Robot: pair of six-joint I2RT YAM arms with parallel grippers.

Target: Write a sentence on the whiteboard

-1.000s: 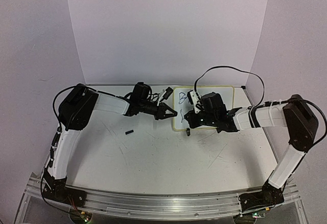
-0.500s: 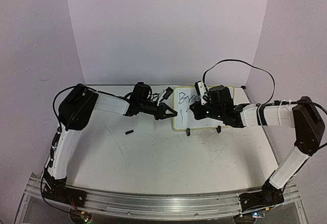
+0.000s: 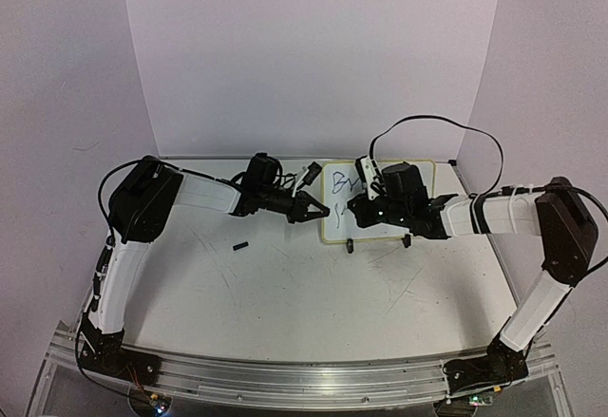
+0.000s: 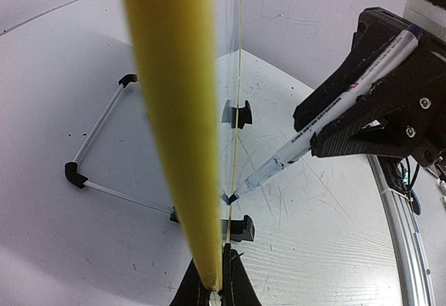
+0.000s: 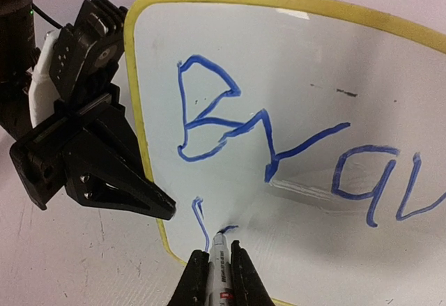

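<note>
The whiteboard (image 3: 334, 213) stands upright on the tabletop with blue writing (image 5: 209, 111) on its top line and short strokes lower left. My left gripper (image 3: 326, 212) is shut on the board's left yellow rim (image 4: 174, 111), its fingertips (image 4: 209, 288) pinching the edge. My right gripper (image 3: 356, 206) is shut on a marker (image 5: 219, 264), seen from the side in the left wrist view (image 4: 327, 121). The marker tip touches the board's lower left part, beside a small fresh stroke. The left gripper (image 5: 164, 208) shows just left of the rim in the right wrist view.
A small black cap-like piece (image 3: 241, 244) lies on the table left of the board. Two black clip feet (image 3: 351, 244) hold the board's bottom edge. A thin wire stand (image 4: 97, 132) sits behind the board. The right arm's cable (image 3: 427, 127) loops above it.
The right gripper went from the board's lower left up to the top line, where more letters appeared, then came back down-left to the second line. The left gripper has held still.
</note>
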